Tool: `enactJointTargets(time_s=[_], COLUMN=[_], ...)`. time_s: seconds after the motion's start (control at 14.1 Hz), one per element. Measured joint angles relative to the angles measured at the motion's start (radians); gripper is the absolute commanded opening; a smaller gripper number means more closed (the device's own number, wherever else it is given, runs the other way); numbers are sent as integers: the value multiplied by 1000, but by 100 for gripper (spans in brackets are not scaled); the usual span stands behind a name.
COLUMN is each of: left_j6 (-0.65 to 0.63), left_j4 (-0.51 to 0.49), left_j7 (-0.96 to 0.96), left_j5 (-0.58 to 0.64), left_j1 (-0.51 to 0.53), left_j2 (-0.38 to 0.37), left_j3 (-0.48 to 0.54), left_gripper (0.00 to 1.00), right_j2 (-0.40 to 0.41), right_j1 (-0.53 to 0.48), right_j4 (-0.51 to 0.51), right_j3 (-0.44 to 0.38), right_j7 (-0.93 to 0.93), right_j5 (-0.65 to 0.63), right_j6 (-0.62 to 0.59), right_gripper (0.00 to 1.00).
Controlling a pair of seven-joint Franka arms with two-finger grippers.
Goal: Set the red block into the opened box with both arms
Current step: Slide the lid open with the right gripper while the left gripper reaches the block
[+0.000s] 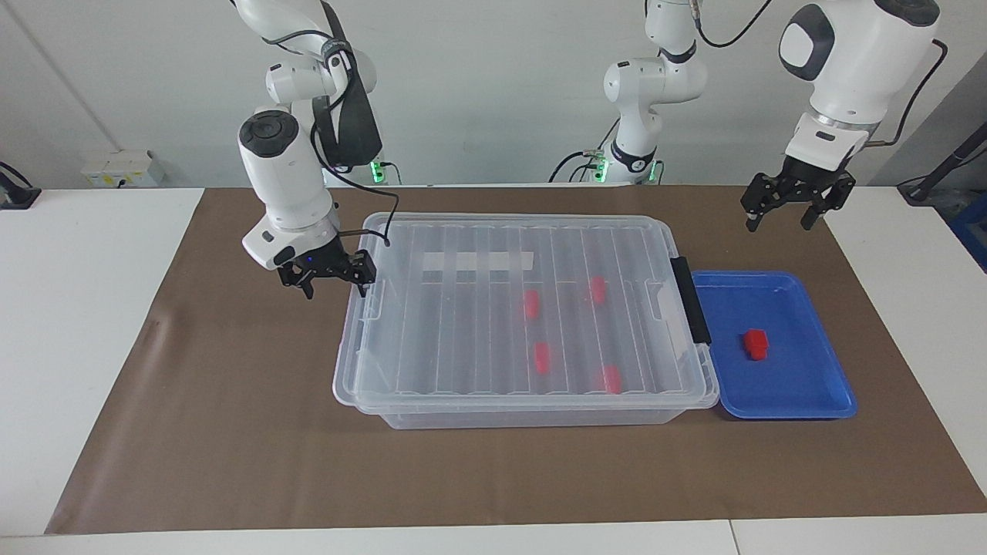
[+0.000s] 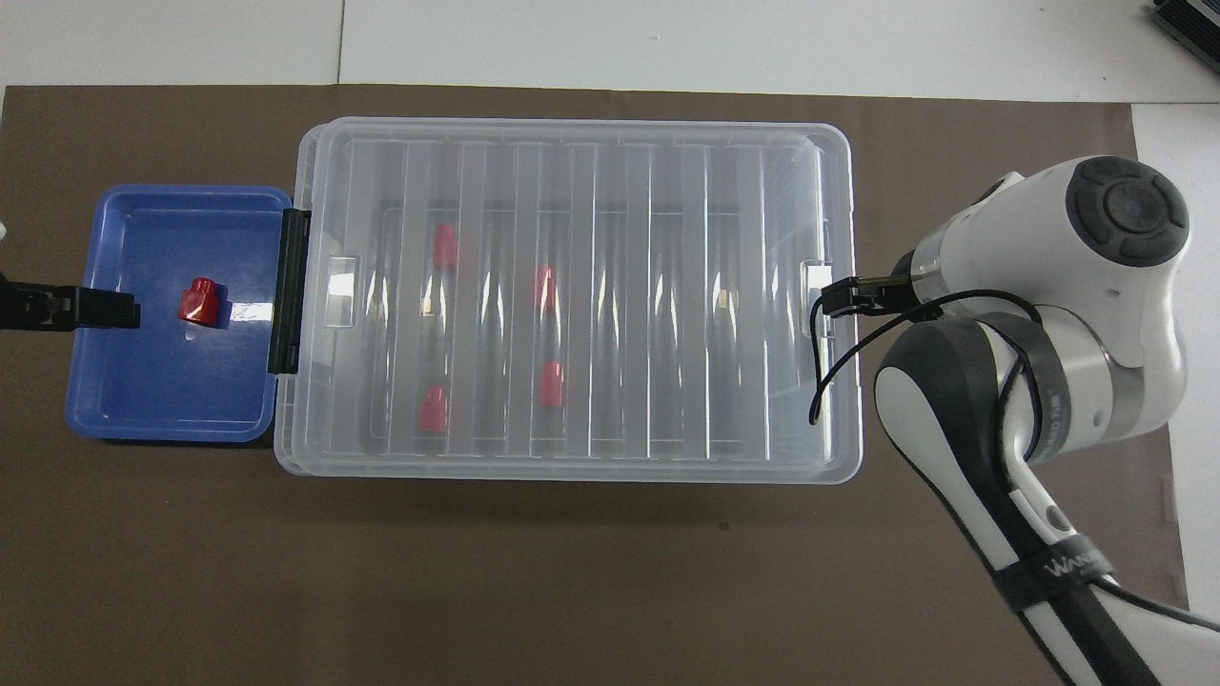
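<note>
Right gripper point(image 1: 329, 275): hung at the box's end toward the right arm's end of the table, fingers spread, one fingertip at the edge of the lid by its clasp (whether it actually touched the plastic I could not tell); it held nothing.
Left gripper point(image 1: 780, 212): was up in the air over the blue tray, fingers spread and empty.
Red block point(image 1: 756, 343): lay alone inside the blue tray point(image 1: 817, 401), roughly at its middle, apart from both grippers.
Box point(image 1: 524, 416): sat on the mat mid-table, a large clear bin with its ribbed lid point(image 1: 463, 339) on top (the lid looked slightly skewed on the rim at the end by the right gripper).
Black handle point(image 1: 691, 299): ran along the box's end beside the blue tray, just beside the tray's rim.
White label strip point(image 1: 478, 261): showed on the box's part nearer to the robots.
Other red blocks point(image 1: 542, 358): four of them showed through the lid, resting on the box floor, all in the half toward the blue tray.
Blue tray: shallow, touching or just beside the box at the left arm's end of the table.
</note>
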Motion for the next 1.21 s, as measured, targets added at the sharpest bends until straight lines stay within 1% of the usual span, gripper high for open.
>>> enactJointTargets(time_s=[0.14,0.28,0.43,0.85,1.07,1.21], left_j6=[42,85,145,353,506,595], left_j4=[-21,-33,-46,-70,-143,-182], left_j7=[14,68,109,177,231,235], left_j5=[0,1,1,1,1,1], left_j1=[9,35,58,81,126,132], left_j2=[-1,3,28,209,263,304], left_j3=[3,3,4,4,6,5], left_gripper=[100,100,100,100,100,100], right_j2=[0,0,0,-1,-2,-3], right_j1=[-1,-5,-17,-45,-63,-70], right_j4=[0,-2,-2,-2,-1,0], right_j3=[0,-4,-5,-6,-6,-7], right_j7=[1,1,1,1,1,1], right_j5=[-32,-63,-81,-148,-154,-177], right_j6=[0,0,0,-2,-10,-19], right_gripper=[100,100,100,100,100,100])
